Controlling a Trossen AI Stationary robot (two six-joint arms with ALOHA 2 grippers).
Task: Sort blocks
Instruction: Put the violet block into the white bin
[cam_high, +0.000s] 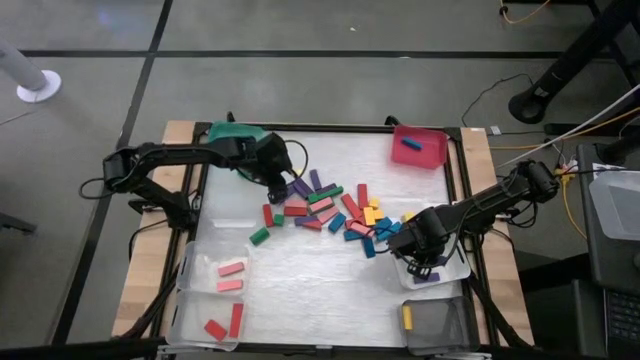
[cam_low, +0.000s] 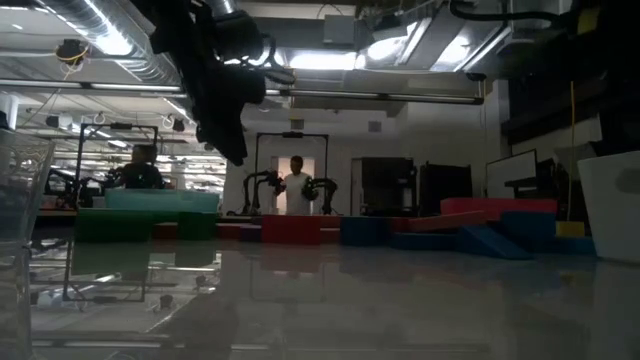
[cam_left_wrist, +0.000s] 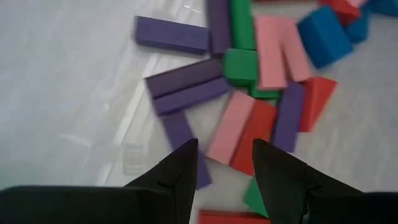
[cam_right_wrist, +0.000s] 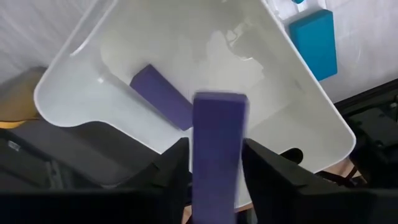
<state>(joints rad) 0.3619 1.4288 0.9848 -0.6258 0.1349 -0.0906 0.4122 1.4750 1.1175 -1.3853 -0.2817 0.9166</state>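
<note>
The blocks (cam_high: 335, 210) lie in a loose pile of coloured bars on the middle of the table. My left gripper (cam_high: 277, 182) hangs open over the pile's left end. In its wrist view, the left gripper (cam_left_wrist: 224, 149) has a pink bar (cam_left_wrist: 231, 127) and a red bar (cam_left_wrist: 254, 134) showing between its fingertips, with purple bars (cam_left_wrist: 186, 87) beside them. My right gripper (cam_high: 425, 258) is over the white tray (cam_high: 445, 275) at the table's right edge, opening to let go of a purple block (cam_right_wrist: 217, 124). Another purple block (cam_right_wrist: 163, 96) lies flat in that tray (cam_right_wrist: 87, 56). My right gripper (cam_right_wrist: 214, 155) has the purple block between its two fingers by the long sides (cam_right_wrist: 214, 162). The fingers come from above, pointing down at the tray. The block's free end (cam_right_wrist: 219, 102) sticks out past the fingertips, and the block is lifted clear above the tray's floor.
A red bin (cam_high: 420, 145) with a blue block sits at the far right. A green bin (cam_high: 235, 130) lies under my left arm. A clear bin (cam_high: 215, 295) near left holds pink and red bars, and a grey bin (cam_high: 435, 320) near right holds a yellow one. A blue block (cam_right_wrist: 314, 40) lies beside the tray.
</note>
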